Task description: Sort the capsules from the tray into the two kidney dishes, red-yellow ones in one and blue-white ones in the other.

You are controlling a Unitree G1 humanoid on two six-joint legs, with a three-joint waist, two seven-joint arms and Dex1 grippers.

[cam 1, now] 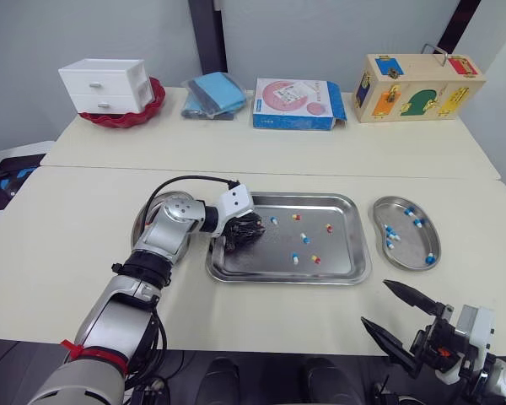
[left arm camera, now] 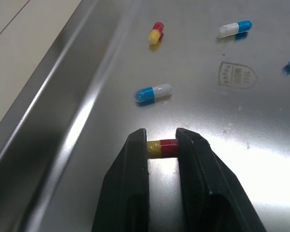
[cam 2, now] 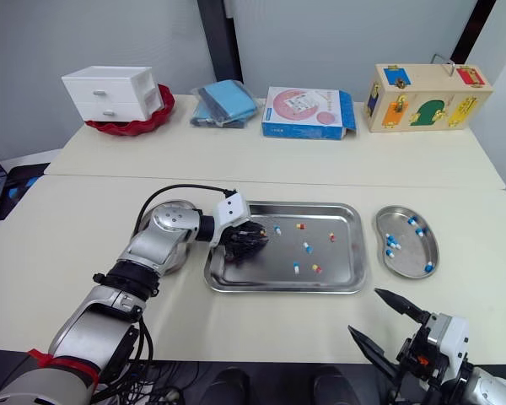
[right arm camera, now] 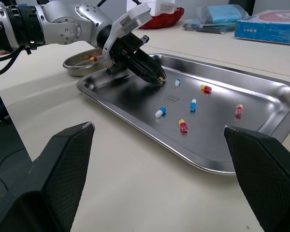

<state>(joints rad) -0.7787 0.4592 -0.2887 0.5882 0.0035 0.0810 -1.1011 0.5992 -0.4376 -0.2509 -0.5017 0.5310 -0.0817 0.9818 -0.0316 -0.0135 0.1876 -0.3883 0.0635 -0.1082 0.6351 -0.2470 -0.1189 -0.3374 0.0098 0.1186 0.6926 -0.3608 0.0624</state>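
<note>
My left gripper (left arm camera: 162, 140) is down in the left part of the steel tray (cam 1: 346, 278), shut on a red-yellow capsule (left arm camera: 163, 148) held end to end just above the tray floor. Close by lie a blue-white capsule (left arm camera: 153, 93) and another red-yellow capsule (left arm camera: 156, 33). Several more capsules of both kinds (cam 1: 304, 239) are scattered across the tray's middle. The left kidney dish (cam 1: 143, 221) is partly hidden behind my left arm and holds a red-yellow capsule (right arm camera: 93, 58). The right kidney dish (cam 1: 405, 249) holds several blue-white capsules (cam 1: 390, 229). My right gripper (cam 1: 375, 304) hangs open near the table's front edge, holding nothing.
On the far table stand a white drawer unit (cam 1: 105, 85) on a red bowl, a blue packet (cam 1: 213, 94), a blue-pink box (cam 1: 295, 104) and a wooden latch box (cam 1: 413, 87). A seam between the two tables runs behind the tray.
</note>
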